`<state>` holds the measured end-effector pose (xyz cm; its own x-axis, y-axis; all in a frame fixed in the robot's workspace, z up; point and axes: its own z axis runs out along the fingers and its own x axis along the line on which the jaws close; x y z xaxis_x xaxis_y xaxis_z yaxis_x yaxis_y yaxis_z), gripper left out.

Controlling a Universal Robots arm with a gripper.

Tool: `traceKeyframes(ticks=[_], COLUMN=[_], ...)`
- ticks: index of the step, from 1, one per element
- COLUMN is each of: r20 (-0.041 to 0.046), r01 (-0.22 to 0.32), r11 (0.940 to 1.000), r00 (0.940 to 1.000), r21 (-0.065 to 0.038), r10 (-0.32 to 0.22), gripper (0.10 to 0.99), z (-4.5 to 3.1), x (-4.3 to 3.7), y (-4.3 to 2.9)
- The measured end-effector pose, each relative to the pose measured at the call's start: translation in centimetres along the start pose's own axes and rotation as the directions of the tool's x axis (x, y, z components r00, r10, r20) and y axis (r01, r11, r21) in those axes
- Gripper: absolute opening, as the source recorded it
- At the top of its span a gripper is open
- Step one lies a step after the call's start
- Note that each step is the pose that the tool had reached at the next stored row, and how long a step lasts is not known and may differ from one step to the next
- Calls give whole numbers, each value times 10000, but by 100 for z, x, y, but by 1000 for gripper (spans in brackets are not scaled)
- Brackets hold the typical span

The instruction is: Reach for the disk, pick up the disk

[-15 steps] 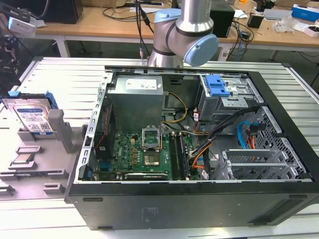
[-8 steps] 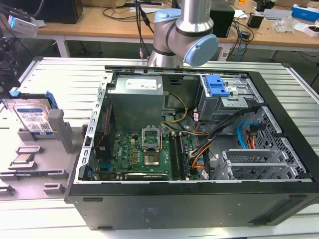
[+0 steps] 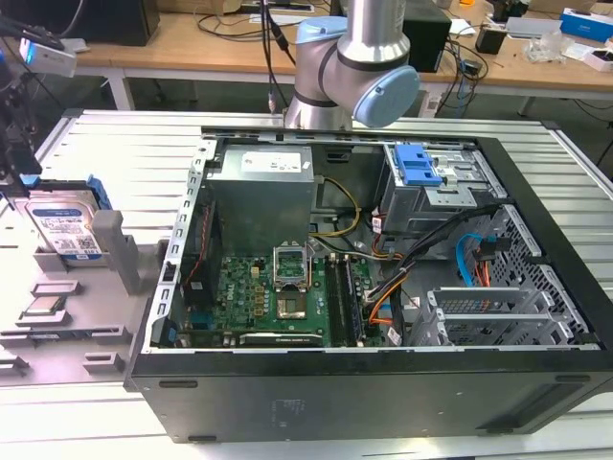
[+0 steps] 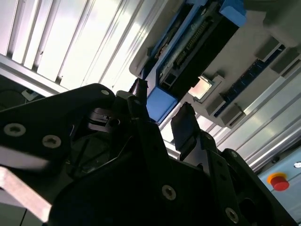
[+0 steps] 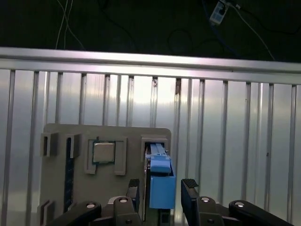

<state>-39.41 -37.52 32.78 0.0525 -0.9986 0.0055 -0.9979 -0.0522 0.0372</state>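
My work surface is a ribbed aluminium table, its slats bright with reflected light; behind it runs a wooden workbench on white legs, strewn with black cables and small boxes; past the table's edge the floor lies dark, a pale plug resting there.

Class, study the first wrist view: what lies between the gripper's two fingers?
The blue end of the disk lies between the fingers of the open gripper, untouched on both sides, in the first wrist view.
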Motion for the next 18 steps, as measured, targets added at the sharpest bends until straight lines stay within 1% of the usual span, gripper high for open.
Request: traceKeyframes(ticks=[6, 18], r20=[0, 0], r01=[0, 0], r11=[10000, 10000], r00=[10000, 10000], r21=[0, 1], r10=[0, 0], gripper=[482, 482], z=[57, 107], x=[0, -1], y=[-3, -5])
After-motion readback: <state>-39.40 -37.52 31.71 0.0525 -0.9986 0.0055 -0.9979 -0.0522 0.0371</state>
